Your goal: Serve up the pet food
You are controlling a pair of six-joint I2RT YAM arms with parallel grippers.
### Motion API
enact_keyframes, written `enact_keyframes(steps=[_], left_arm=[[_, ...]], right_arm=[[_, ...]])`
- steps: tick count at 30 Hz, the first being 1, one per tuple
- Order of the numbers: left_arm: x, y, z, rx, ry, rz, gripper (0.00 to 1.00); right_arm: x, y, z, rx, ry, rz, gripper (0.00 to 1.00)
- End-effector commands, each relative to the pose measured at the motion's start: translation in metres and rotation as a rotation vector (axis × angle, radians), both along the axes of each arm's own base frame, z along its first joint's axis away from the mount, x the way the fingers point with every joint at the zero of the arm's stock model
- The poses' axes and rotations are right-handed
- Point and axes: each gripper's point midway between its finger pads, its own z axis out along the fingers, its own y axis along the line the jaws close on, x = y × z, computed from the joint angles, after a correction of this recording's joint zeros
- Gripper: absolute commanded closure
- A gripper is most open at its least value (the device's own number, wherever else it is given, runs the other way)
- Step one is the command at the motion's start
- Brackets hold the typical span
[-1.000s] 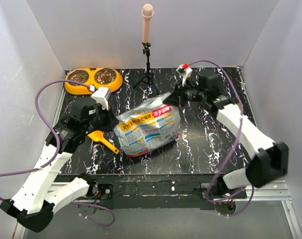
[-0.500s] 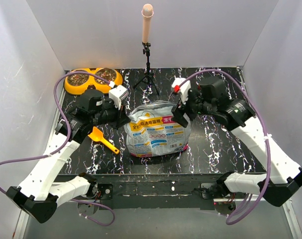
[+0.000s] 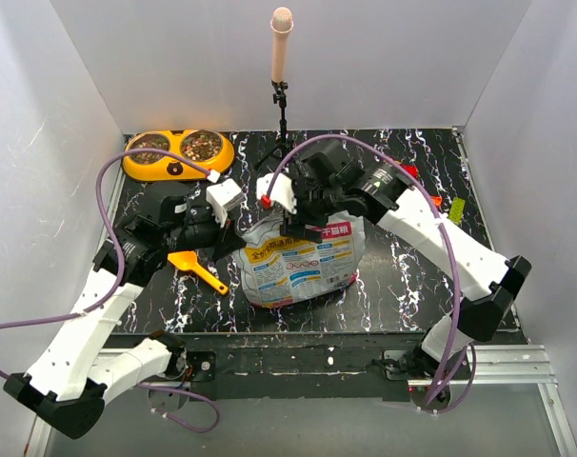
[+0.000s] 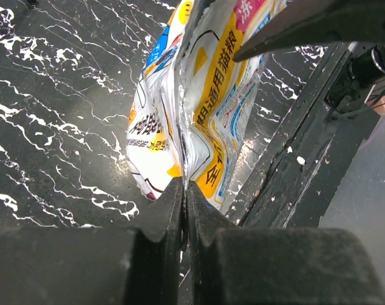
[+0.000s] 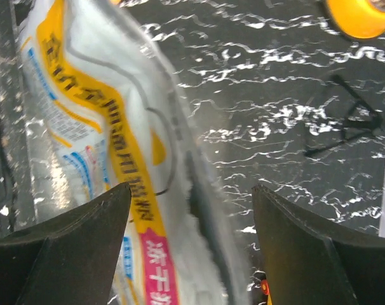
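Here we are: the crinkly white plastic pet food bag (image 3: 303,262) with colourful print and a magenta band stands upright in the middle of the black marble-patterned table (image 3: 412,286), with both arms at its top. The left gripper (image 4: 185,190) is clamped tight on a crimped edge of the bag near its upper left corner, with only thin film between the fingers. The right gripper (image 5: 191,190) is spread wide, 1 finger on each side of the bag's upper edge, touching nothing that I can make out.

Brown kibble (image 3: 201,145) already shows in both steel cups of the orange double bowl (image 3: 179,167) at the far left. More is presumably inside the bag, though no view looks in. The yellow-orange plastic scoop (image 3: 195,267) lies flat on the table just beside the bag, on its left.

How will it handle? My read: the film is thin, slick and soft, so it crumples and offers no rigid edge. The bulging lower half suggests a loose, shifting load that will slump the moment support goes. Pinching 1 flat seam, as the left does, looks the safest hold. The right wants the opposite lip of the mouth, high up, to spread the opening. A grab low on the belly would likely slip or just squeeze the contents. Tilt gently, or pieces may pour out in a rush.
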Motion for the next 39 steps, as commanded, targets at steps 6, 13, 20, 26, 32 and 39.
enact_keyframes(steps=[6, 13, 20, 26, 32, 39], left_arm=[[-0.011, 0.007, 0.017, -0.034, -0.140, -0.032, 1.00], [-0.020, 0.008, 0.006, -0.057, -0.109, -0.026, 1.00], [-0.022, -0.006, 0.011, -0.110, -0.038, -0.066, 0.53], [-0.007, -0.021, 0.017, -0.164, 0.013, -0.026, 0.02], [0.001, -0.045, 0.017, -0.153, 0.016, -0.086, 0.30], [-0.014, -0.066, 0.020, -0.170, 0.008, -0.161, 0.26]], right_arm=[[-0.031, -0.020, -0.036, -0.137, -0.106, 0.075, 0.30], [-0.003, -0.036, -0.013, -0.101, -0.370, -0.050, 0.75], [-0.021, -0.035, 0.000, -0.106, -0.260, 0.026, 0.98], [-0.036, -0.032, 0.004, -0.083, -0.114, 0.075, 0.99], [-0.049, -0.042, 0.005, -0.076, 0.033, 0.128, 0.99], [-0.050, -0.049, 0.007, -0.057, 0.063, 0.122, 0.99]])
